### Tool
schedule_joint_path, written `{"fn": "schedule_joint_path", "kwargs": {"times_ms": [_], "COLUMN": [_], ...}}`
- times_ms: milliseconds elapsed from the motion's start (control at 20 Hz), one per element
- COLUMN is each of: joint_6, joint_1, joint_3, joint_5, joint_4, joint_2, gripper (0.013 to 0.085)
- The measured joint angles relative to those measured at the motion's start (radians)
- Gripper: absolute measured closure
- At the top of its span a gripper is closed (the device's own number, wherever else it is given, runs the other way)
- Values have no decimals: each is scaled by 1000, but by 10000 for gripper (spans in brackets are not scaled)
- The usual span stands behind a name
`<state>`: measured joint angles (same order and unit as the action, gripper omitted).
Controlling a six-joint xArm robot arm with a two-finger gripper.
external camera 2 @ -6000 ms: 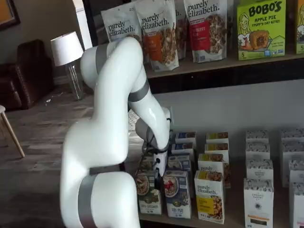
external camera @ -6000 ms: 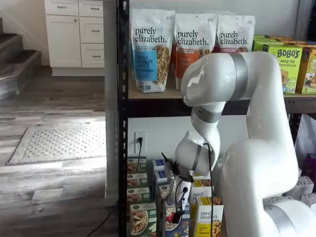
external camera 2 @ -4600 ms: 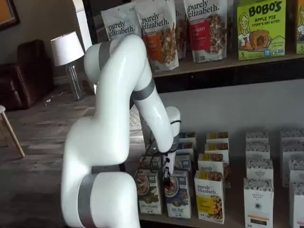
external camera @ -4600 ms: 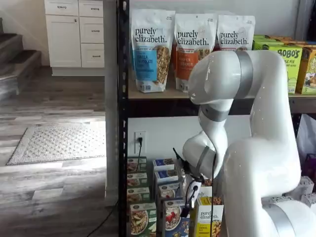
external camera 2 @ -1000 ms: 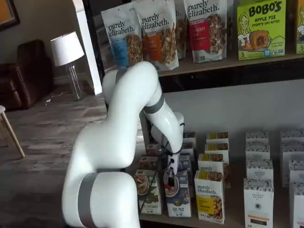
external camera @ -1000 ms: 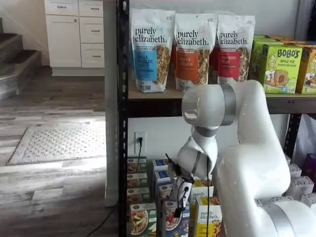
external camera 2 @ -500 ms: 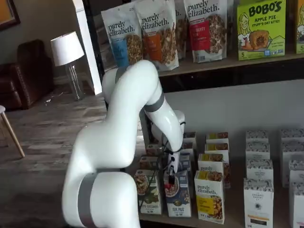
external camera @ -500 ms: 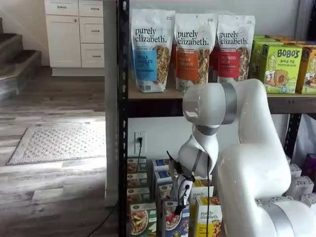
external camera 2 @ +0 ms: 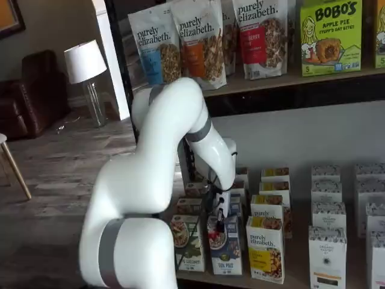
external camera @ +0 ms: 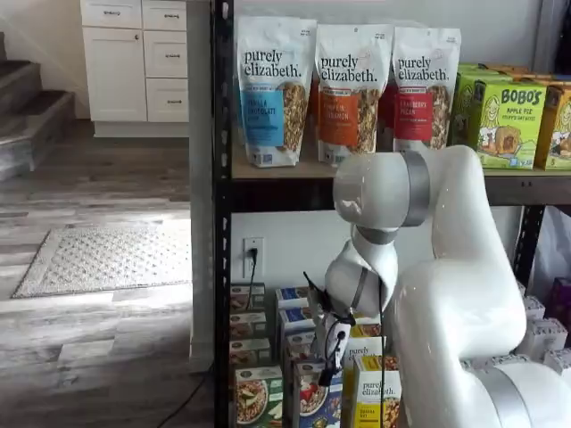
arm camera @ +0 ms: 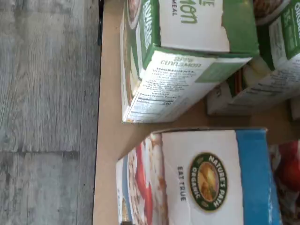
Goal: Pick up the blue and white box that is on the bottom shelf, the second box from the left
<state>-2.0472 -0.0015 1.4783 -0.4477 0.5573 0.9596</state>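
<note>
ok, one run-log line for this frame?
phase: grasp approach | gripper: at top of blue and white box, finger state cannot tell | box: upright, front row of bottom shelf | neighbour: green-and-white carton beside it

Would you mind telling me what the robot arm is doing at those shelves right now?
The arm is reaching to the bottom shelf, with its end effector right above the front blue and white box. That box stands between a green-and-white carton and a yellow purely elizabeth carton. Whether the fingers are open or closed on it cannot be told.
</note>
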Motion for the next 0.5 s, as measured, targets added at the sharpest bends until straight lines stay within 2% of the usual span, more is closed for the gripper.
{"fn": "schedule_joint_path", "kwargs": {"times_ms": [250, 500], "joint_6": [75, 113], "joint_1": [-9, -9], "joint_3": [24, 36], "joint_5": [-29, -35], "joint_4": [-95, -138], "joint_2": [14, 28], "gripper": [130, 130]}}
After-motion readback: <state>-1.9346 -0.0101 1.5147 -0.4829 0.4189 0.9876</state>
